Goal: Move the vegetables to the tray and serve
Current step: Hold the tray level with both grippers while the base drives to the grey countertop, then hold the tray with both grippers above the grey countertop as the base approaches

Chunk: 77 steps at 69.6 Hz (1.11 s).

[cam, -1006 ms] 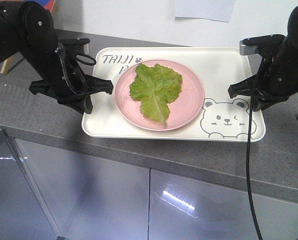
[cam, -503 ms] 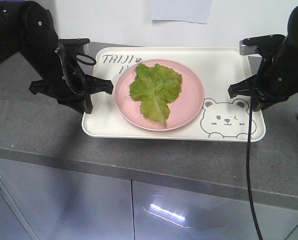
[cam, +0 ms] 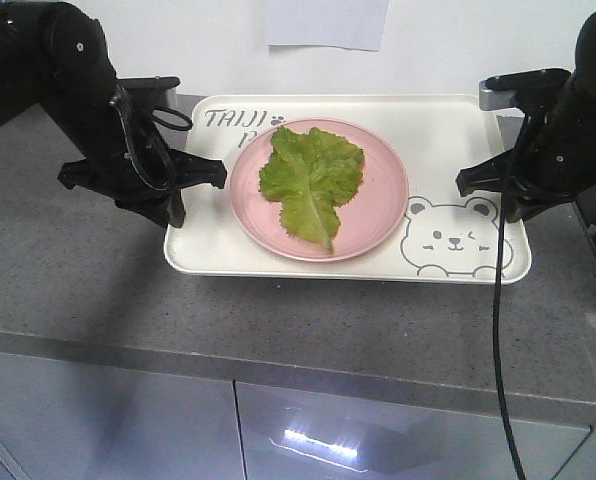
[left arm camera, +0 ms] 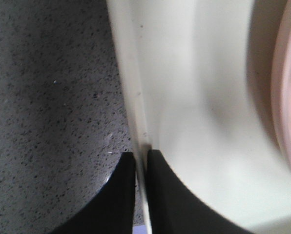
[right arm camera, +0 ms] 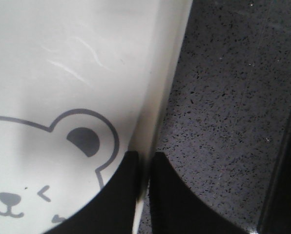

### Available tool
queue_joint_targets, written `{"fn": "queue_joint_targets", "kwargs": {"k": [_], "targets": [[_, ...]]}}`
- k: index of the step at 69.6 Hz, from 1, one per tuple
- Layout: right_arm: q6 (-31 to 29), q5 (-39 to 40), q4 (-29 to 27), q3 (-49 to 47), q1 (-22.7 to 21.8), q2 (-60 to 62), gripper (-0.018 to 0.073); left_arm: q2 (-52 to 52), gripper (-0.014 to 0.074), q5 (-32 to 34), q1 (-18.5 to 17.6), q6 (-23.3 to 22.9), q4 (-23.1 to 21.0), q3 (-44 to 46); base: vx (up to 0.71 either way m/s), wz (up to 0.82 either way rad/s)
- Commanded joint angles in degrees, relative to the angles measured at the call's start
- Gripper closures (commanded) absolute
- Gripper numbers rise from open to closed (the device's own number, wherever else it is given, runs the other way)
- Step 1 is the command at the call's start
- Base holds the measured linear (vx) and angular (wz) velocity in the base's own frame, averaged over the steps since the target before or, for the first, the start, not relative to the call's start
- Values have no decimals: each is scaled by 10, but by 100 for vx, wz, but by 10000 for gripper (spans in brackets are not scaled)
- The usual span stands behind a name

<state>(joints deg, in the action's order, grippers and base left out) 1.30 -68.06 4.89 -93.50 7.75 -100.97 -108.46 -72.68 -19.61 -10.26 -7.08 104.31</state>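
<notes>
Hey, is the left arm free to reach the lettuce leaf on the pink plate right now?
Probably not yet. The left gripper has its jaws shut on the rim of the tray, so it would have to let go first. Nothing covers the lettuce itself.

both black arms reach low from opposite sides, wrists angled inward. the left gripper point(left arm camera: 140, 158) and right gripper point(right arm camera: 144, 157) stand nearly closed — each pair of fingers pinches the thin rim of the tray point(cam: 448, 130).
</notes>
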Motion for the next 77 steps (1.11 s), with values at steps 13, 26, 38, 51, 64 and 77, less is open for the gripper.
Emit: {"fn": "queue_joint_targets", "kwargs": {"k": [13, 26, 38, 51, 64, 77], "targets": [[-24, 24, 10, -15, 2, 31, 568, 39, 603, 5, -6, 14, -21, 22, 3, -7], [-24, 24, 10, -15, 2, 31, 568, 39, 603, 5, -6, 14, -21, 22, 2, -5], [-24, 24, 10, -15, 2, 31, 568, 39, 603, 5, -6, 14, -21, 22, 2, -5], [-24, 24, 10, -15, 2, 31, 568, 39, 603, 5, -6, 14, -21, 22, 2, -4], [-24, 24, 10, -15, 2, 31, 568, 39, 603, 5, -6, 14, -21, 22, 2, -4], [-24, 24, 10, -15, 2, 31, 568, 39, 603, 5, -6, 14, -21, 22, 3, -5]]}}
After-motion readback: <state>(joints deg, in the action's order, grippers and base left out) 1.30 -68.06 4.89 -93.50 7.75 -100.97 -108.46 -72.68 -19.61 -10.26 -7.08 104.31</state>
